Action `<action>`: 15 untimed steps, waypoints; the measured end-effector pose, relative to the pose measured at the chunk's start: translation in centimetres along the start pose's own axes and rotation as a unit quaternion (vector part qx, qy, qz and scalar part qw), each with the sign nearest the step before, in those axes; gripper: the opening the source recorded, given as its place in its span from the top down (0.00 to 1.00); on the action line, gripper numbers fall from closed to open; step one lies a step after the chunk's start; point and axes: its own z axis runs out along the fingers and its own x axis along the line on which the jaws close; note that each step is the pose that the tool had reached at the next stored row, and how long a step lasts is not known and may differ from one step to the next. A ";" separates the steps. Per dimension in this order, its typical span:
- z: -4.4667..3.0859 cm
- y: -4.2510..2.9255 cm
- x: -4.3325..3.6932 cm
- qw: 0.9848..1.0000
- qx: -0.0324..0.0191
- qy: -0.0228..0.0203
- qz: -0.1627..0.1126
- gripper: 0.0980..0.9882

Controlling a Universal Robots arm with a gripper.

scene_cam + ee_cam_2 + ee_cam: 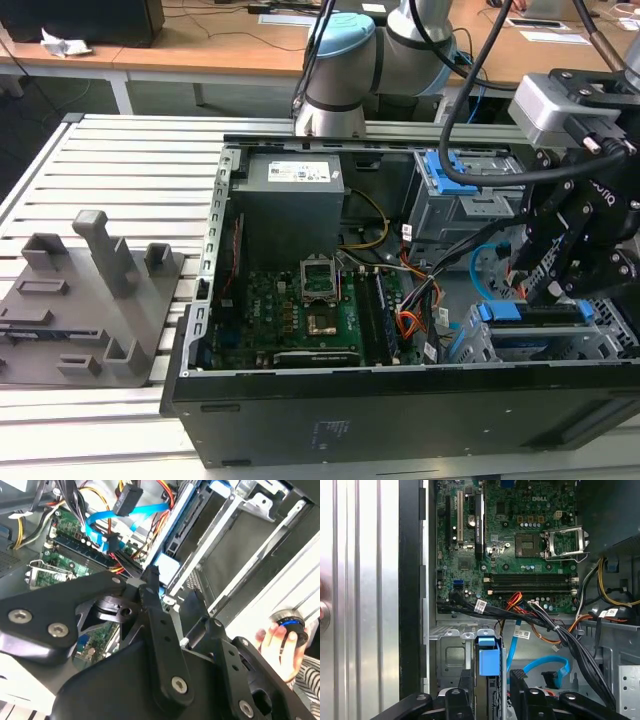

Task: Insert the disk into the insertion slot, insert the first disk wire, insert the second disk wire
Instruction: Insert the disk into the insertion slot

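The disk (530,312) lies edge-up in its blue carrier in the insertion slot (520,350), the low grey cage at the front corner of the open computer case, on the exterior view's right. My gripper (555,290) stands right over it. In the first wrist view the black fingers (465,692) straddle the blue end of the disk (487,656), part open, with the insertion slot (447,655) beside. The disk (167,566) also shows past my gripper (172,592). A loose blue flat wire (547,672) and a black wire bundle (570,640) hang close by.
The motherboard (320,300) and power supply (295,180) fill the case's left half. A taller grey cage with blue latch tabs (465,185) stands behind the slot. A grey fixture plate (90,300) sits outside the case. A person's hand (275,640) holds a black and blue knob.
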 end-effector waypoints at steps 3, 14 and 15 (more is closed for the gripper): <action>0.00 0.00 0.00 1.000 0.000 0.000 0.000 0.71; 0.64 -0.03 0.00 1.000 0.000 0.000 0.000 0.99; 0.93 -0.04 0.00 1.000 0.000 0.000 0.000 0.99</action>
